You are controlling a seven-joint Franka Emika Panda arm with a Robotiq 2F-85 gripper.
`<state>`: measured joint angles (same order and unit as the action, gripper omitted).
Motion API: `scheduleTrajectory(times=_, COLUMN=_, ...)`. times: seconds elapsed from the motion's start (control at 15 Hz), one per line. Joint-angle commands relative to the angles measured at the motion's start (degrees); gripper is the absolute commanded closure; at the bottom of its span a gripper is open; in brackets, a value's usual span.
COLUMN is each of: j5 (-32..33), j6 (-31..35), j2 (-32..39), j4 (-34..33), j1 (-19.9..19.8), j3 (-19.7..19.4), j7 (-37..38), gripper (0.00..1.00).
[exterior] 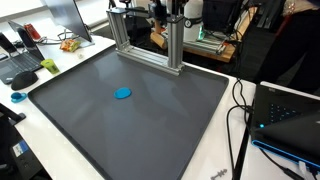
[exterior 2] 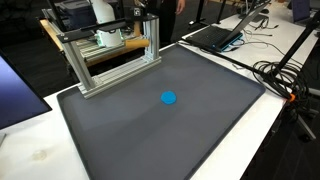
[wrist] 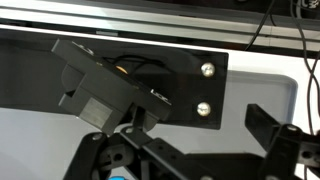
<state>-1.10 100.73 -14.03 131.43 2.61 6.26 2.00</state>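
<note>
The end effector [wrist: 190,140] shows best in the wrist view, where its dark fingers [wrist: 275,135] stand far apart at the lower edge and hold nothing; in both exterior views it is cut off at the top edge, high above the counter. The thing nearest to it is the aluminium frame at the far edge of the mat; a small blue disc [exterior: 123,94] lies flat on the dark grey mat [exterior: 170,130], well below the end effector and well apart from the frame [exterior 2: 110,60]. In the wrist view only a small blue spot [wrist: 120,178] at the bottom edge hints at the disc. I judge that the disc is low and flat, so a descent that is a little off-centre could push it aside, and fingers pressed too deep could scrape the mat. The cables [exterior 2: 280,75] beside the mat could catch the arm on a wide swing.
</note>
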Motion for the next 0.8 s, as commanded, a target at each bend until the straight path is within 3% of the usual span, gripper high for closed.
scheduleTrajectory(times=0.0, j5=-1.1, j6=-4.1, j2=-0.1, j4=-0.6, j1=0.9, j3=-1.2, j7=-3.3, gripper=0.0)
scheduleTrajectory(times=0.4, j5=-1.1, j6=-7.6, j2=-1.0, j4=-0.1, j1=1.0, j3=-1.5, j7=-7.1, gripper=0.0)
scheduleTrajectory(times=0.73, j5=-2.0, j6=-4.7, j2=-2.2, j4=0.5, j1=1.7, j3=-1.5, j7=-10.3, gripper=0.0)
